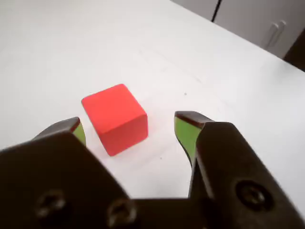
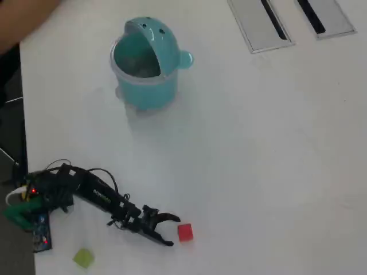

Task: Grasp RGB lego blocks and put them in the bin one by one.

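A red block (image 1: 116, 119) lies on the white table, just ahead of my gripper (image 1: 131, 130), which is open. Its green-padded fingertips (image 1: 183, 131) stand either side of the block's near corner without touching it. From overhead, the gripper (image 2: 175, 231) points right, low on the table, and the red block (image 2: 184, 232) sits right at its tips. A yellow-green block (image 2: 84, 258) rests at the bottom left, to the side of the arm. The teal bin (image 2: 143, 94) stands far off at the upper left, its dotted domed lid (image 2: 150, 28) tipped so the inside shows.
Two flat grey panels (image 2: 261, 26) (image 2: 321, 17) lie in the table's top right corner. The arm's base and wiring (image 2: 34, 200) sit at the table's left edge, beyond which the floor is dark. Grey cabinet doors (image 1: 257, 19) show past the table's far edge.
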Tool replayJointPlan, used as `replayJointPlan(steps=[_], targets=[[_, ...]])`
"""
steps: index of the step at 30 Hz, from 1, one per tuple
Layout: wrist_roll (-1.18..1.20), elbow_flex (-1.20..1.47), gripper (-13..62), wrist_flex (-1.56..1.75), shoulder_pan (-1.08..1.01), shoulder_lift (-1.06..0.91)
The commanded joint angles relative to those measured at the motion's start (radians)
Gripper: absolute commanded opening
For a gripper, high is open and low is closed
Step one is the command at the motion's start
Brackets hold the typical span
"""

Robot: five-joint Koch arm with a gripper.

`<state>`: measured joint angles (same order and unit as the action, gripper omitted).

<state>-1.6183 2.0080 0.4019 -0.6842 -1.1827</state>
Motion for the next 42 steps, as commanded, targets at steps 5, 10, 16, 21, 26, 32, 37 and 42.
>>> replayJointPlan(steps=[5, 10, 16, 21, 26, 32, 37, 42], targets=[[0.009, -0.066, 34.0, 0.003, -0.009, -0.002], [0.011, -0.081, 34.0, 0.005, 0.011, 0.028], [0.012, -0.08, 34.2, 0.005, 0.052, 0.032], [0.017, -0.141, 33.9, 0.008, 0.075, 0.091], [0.017, -0.262, 33.9, 0.005, 0.061, 0.204], [0.017, -0.38, 33.9, 0.0, 0.054, 0.29], [0.02, -0.426, 32.1, -0.002, 0.051, 0.334], [0.067, -0.428, 24.7, -0.002, 0.048, 0.342]])
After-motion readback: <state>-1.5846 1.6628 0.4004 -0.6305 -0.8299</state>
